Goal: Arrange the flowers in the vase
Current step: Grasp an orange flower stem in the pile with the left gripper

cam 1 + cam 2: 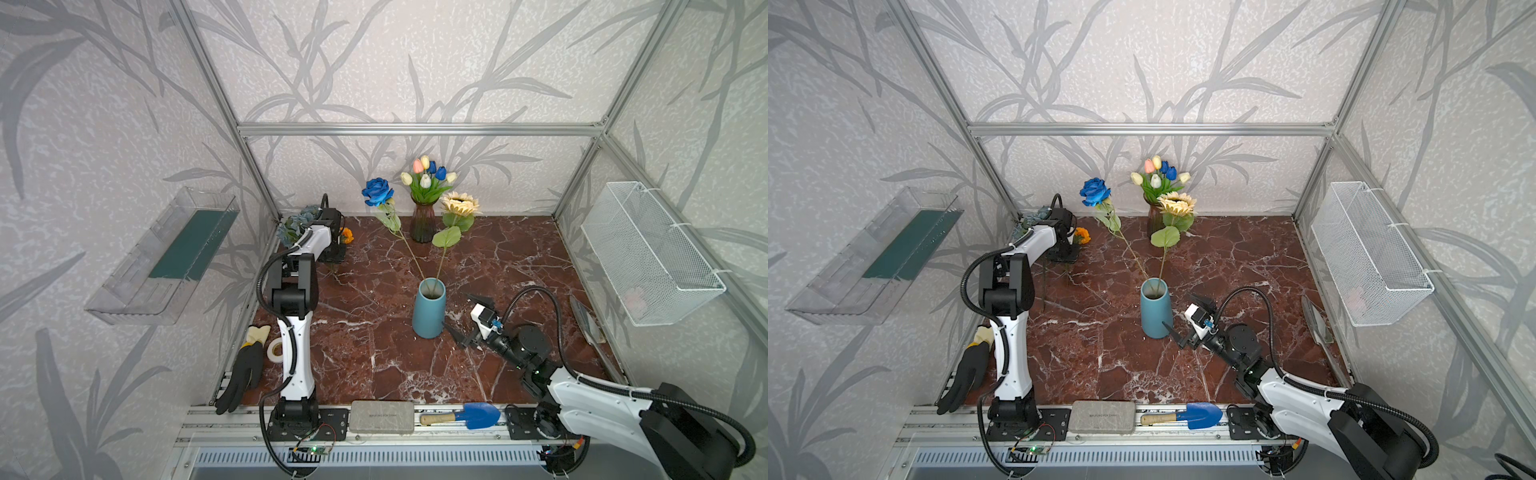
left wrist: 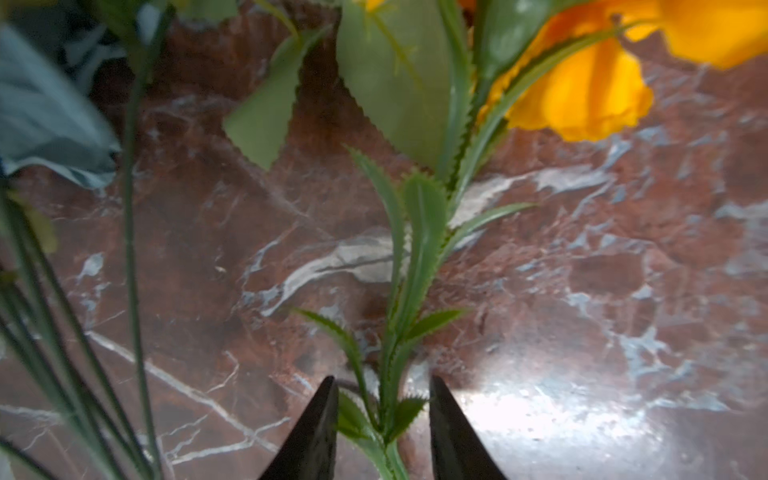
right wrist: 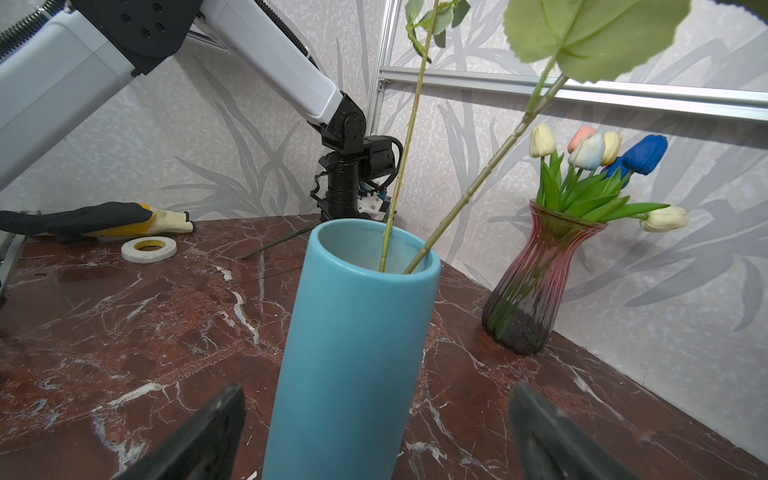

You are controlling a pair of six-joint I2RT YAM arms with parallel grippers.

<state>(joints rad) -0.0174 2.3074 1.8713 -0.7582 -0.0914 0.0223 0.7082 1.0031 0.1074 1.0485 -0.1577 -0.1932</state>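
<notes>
The blue vase (image 1: 429, 309) (image 1: 1156, 311) (image 3: 353, 332) stands mid-table and holds two of the flowers: a deep-blue rose (image 1: 377, 192) and a pale-yellow sunflower (image 1: 459, 204). My right gripper (image 1: 456, 310) (image 3: 378, 388) is wide open, a finger on each side of the vase's lower part without touching it. At the back left lie an orange bloom (image 1: 348, 235) (image 2: 582, 95) and dusty-blue roses (image 1: 297, 224). My left gripper (image 1: 334, 257) (image 2: 381, 378) straddles the orange bloom's leafy stem (image 2: 388, 415), jaws partly open, gaps on both sides. Tulips (image 1: 428, 174) stand in a red glass vase (image 1: 423, 222).
A black glove (image 1: 245, 370) and a tape roll (image 1: 275, 347) lie at the left edge. A grey block (image 1: 381, 415) and a blue trowel (image 1: 478, 414) rest on the front rail. A wire basket (image 1: 648, 253) hangs on the right wall, a clear shelf (image 1: 166, 257) on the left.
</notes>
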